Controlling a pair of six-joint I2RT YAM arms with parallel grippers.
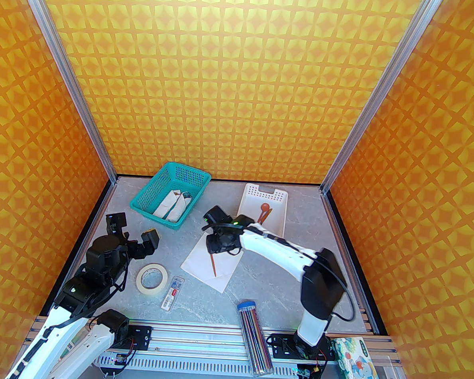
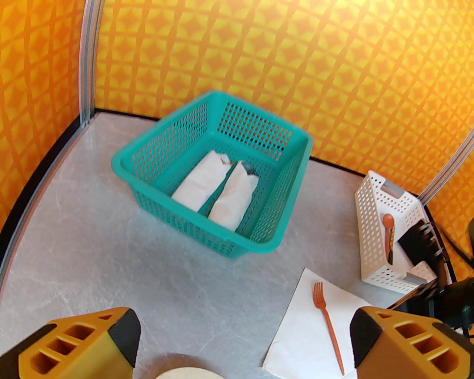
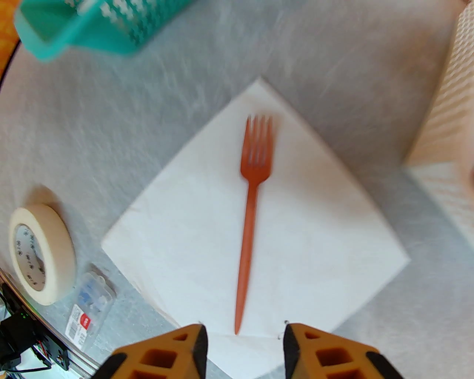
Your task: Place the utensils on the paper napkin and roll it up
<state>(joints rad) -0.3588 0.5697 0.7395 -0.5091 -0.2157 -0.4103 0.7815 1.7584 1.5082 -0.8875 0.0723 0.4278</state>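
Tape roll (image 3: 55,240) and teal basket (image 1: 151,189) near napkin (image 3: 314,229) with fork (image 3: 250,218)

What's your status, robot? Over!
Left hand open, right hand open. Orange plastic fork flat on white square paper napkin. Reddish-brown round-bowled spoon in white slotted tray. Nothing in the way.

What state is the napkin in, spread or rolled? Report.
Spread: the napkin lies flat on the table, with the fork lying uncovered on top.

Finding fork (image 1: 213,264) lying on napkin (image 1: 196,259) mid-frame, spoon (image 1: 263,211) lying in tray (image 1: 256,192) above right, basket (image 1: 149,185) sitting upper left.
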